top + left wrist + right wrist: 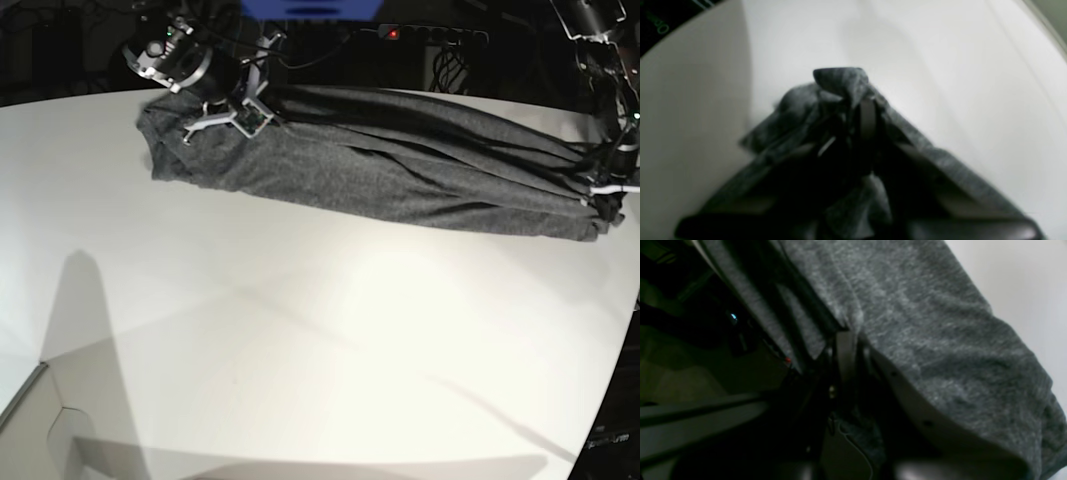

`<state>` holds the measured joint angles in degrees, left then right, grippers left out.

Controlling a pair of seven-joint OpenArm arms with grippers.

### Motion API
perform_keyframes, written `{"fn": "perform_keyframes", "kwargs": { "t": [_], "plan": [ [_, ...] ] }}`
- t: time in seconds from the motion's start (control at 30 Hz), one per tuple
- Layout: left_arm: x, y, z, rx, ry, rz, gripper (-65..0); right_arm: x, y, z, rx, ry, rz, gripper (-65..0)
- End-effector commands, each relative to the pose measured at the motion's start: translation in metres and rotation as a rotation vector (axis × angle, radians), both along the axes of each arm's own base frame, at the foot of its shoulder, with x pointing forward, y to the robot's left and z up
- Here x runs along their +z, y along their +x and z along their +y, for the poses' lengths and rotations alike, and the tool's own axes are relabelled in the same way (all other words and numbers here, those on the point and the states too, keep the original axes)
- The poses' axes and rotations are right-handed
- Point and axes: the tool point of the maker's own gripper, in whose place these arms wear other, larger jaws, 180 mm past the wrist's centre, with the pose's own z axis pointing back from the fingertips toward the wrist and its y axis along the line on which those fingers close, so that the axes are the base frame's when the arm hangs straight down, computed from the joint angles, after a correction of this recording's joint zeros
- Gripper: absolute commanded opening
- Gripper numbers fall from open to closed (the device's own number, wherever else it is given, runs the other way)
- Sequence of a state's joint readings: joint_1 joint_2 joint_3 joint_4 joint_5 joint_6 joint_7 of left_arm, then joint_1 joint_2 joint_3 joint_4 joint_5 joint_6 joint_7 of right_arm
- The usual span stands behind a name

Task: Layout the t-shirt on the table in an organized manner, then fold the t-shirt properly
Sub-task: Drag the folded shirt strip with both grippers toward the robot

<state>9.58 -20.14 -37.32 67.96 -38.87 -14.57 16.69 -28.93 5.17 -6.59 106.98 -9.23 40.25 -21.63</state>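
Note:
The dark grey t-shirt (400, 165) is stretched in a long, creased band across the far part of the white table (300, 330). At the band's left end my right gripper (248, 112) is shut on the cloth. In the right wrist view its fingers (846, 350) pinch a fold while the t-shirt (923, 323) drapes over one side. At the band's right end, near the table's edge, my left gripper (603, 192) is shut on the other end. The left wrist view shows bunched t-shirt (840, 83) wrapped around the closed fingers (868, 118).
Behind the table are dark cables and a power strip with a red light (392, 33). The table's curved edge (628, 330) runs down the right side. A lower panel or seam (40, 385) shows at the near left corner.

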Motion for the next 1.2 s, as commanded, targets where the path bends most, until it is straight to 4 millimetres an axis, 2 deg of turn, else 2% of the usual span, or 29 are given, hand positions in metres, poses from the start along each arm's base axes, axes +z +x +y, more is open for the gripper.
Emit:
{"fn": "perform_keyframes", "kwargs": {
  "t": [0.0,0.1,0.2,0.3,0.5,0.63,0.77,0.83,0.97,1.07,1.17],
  "plan": [
    [0.014,0.005,0.007,-0.011,0.019,-0.016,-59.1,0.007,0.004,0.001,-0.005,0.018,-0.027,-59.5],
    [0.003,0.0,0.002,-0.037,-0.017,0.057,-46.5,0.006,0.003,-0.002,0.0,0.01,-0.026,-52.4],
    [0.006,-0.011,0.019,0.004,-0.029,0.077,-36.2,0.006,0.002,0.0,0.007,0.011,-0.025,-48.6],
    [0.01,-0.023,0.036,0.053,-0.046,0.093,-29.8,0.007,0.002,0.0,0.007,0.011,-0.026,-48.0],
    [0.023,-0.047,0.069,0.156,-0.057,0.084,-25.3,0.006,0.002,0.001,0.008,0.013,-0.025,-48.0],
    [0.024,-0.047,0.069,0.155,-0.061,0.08,-21.3,0.007,0.002,0.002,0.007,0.016,-0.025,-48.0],
    [0.044,-0.04,0.065,0.132,-0.018,0.041,-18.1,0.007,0.002,0.002,0.007,0.016,-0.026,-48.0],
    [0.047,-0.043,0.06,0.121,-0.004,0.04,-16.6,0.007,0.003,0.002,0.007,0.016,-0.028,-48.0],
    [0.064,-0.039,0.056,0.088,0.042,0.018,-15.9,0.007,0.002,0.002,0.007,0.016,-0.026,-48.0],
    [0.061,-0.032,0.044,0.0,0.064,0.025,-16.0,0.007,0.003,0.002,0.006,0.018,-0.028,-48.0],
    [0.036,-0.029,0.034,-0.06,0.057,0.087,-16.0,0.008,0.004,0.002,0.006,0.018,-0.029,-48.0]
  ]
}}
